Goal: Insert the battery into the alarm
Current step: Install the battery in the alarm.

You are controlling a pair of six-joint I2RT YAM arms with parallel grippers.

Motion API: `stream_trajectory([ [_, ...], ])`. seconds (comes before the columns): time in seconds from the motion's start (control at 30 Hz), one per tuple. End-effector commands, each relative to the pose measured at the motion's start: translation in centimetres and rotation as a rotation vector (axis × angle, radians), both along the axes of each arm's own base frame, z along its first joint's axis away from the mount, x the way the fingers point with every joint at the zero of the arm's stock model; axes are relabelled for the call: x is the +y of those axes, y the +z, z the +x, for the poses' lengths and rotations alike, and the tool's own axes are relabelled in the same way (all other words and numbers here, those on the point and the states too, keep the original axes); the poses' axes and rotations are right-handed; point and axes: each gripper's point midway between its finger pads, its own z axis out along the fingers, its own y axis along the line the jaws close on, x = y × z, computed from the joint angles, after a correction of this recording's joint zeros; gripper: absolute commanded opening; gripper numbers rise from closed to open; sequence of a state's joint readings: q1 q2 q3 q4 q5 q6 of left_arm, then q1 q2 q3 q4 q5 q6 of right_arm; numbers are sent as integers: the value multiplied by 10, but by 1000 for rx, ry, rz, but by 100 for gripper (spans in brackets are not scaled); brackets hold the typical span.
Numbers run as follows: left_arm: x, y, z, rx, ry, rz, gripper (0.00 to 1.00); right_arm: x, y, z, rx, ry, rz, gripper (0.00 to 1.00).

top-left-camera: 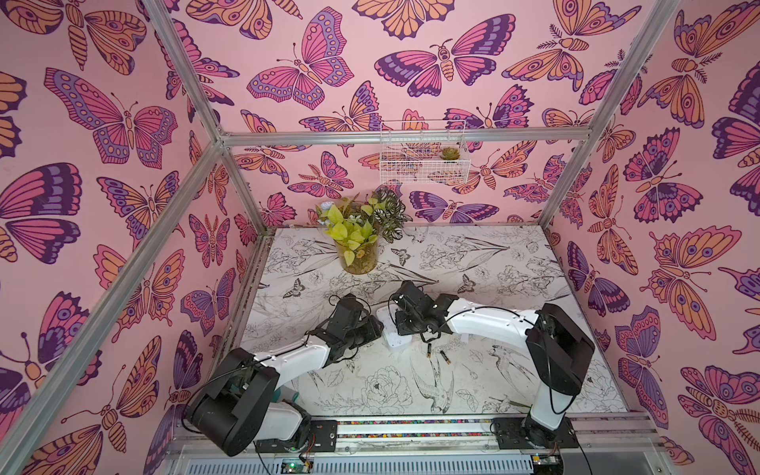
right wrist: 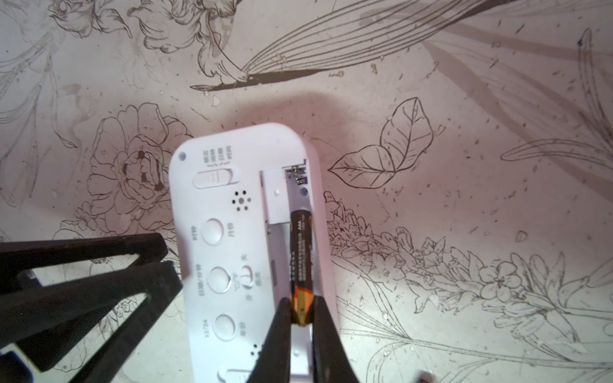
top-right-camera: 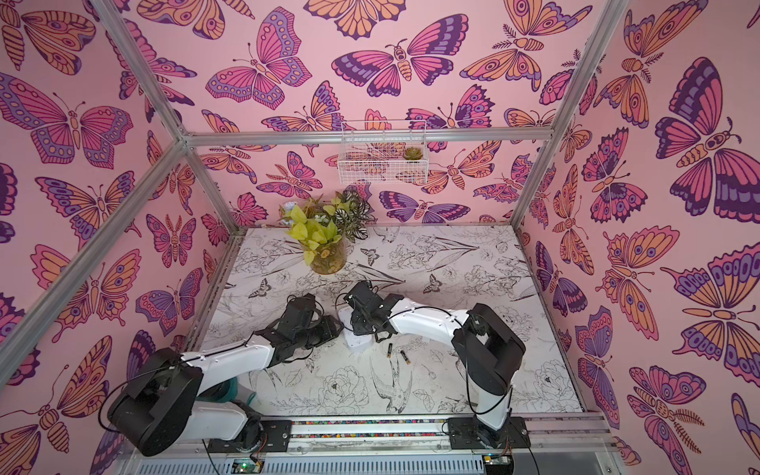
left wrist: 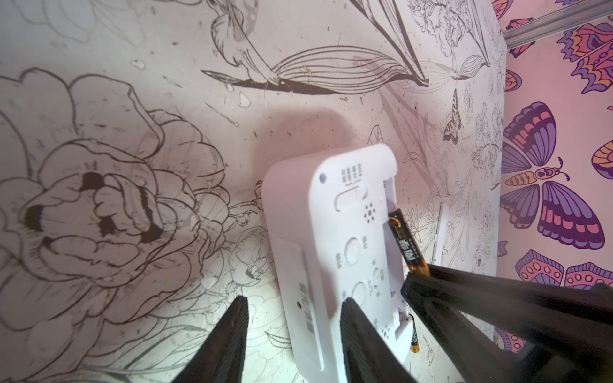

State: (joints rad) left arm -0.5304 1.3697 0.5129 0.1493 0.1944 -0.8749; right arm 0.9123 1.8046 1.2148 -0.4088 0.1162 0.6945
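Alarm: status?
Left tool open at alarm edge. Right tool shut on battery, angled into slot, not seated. Slot ahead clear.

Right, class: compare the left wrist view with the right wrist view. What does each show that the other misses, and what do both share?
Left wrist only: the butterfly wall and a metal frame rail. Right wrist only: the metal contacts in the open slot and the AAA print on the battery. Both: the alarm back-up on the table, the right fingers pinching the battery, far end in the slot.

Loose batteries (top-left-camera: pixel 428 350) beside alarm (top-left-camera: pixel 395 340), plant vase (top-left-camera: pixel 362 259) behind
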Motion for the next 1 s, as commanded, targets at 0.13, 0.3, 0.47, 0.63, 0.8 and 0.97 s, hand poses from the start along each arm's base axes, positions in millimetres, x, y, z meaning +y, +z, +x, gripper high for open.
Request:
stream_trajectory([
  [0.13, 0, -1, 1, 3, -10, 10, 48, 1, 1, 0, 3, 13, -34, 10],
  [0.3, 0, -1, 1, 3, -11, 9, 48, 1, 6, 3, -10, 9, -36, 21],
  [0.47, -1, 0, 2, 1, -11, 8, 48, 1, 10, 4, -19, 13, -36, 27],
  [0.63, -2, 2, 3, -4, -17, 7, 48, 1, 11, 4, -21, 15, -34, 28],
  [0.8, 0, 8, 7, -30, -19, 28, 50, 1, 11, 7, -22, 24, -34, 29],
  [0.97, -4, 15, 16, -44, -27, 38, 60, 3, 12, 13, -29, 41, -17, 29],
])
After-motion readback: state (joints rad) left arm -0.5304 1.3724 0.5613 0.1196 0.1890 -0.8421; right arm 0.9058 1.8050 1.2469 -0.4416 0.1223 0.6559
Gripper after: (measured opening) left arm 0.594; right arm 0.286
